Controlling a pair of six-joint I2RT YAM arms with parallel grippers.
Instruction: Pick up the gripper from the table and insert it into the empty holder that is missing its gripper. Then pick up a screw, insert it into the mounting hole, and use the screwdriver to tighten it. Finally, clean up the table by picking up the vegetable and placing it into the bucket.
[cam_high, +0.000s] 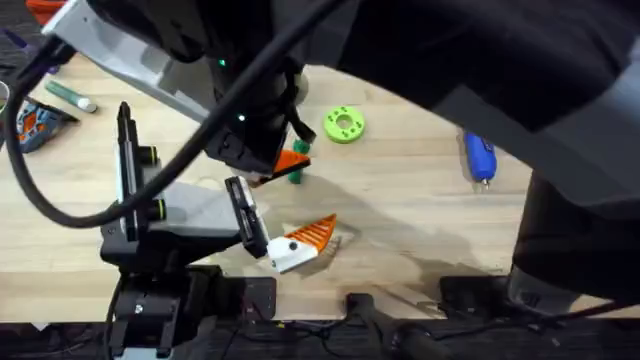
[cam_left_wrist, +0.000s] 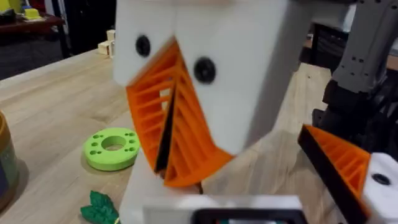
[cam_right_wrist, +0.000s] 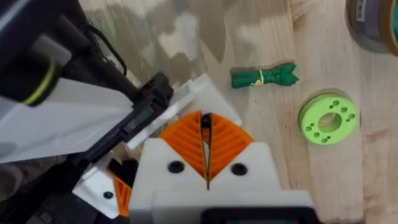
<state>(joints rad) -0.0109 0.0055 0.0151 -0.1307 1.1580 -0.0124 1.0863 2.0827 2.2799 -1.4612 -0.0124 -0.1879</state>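
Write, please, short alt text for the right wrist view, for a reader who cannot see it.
The right gripper, white with orange ribbed pads pressed together, hangs above a wooden table. Just beyond it lies the slim dark green vegetable, with a lime-green disc with holes nearby.

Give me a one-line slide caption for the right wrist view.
Right gripper, orange pads shut together, above the wooden table, with the green toy vegetable and lime-green disc lying beyond it.

Light wood-grain table (cam_high: 420, 215) w/ straight far edge; dark floor beyond. Background, left wrist view: reddish table (cam_left_wrist: 28, 25) w/ clutter, dark upright furniture behind.
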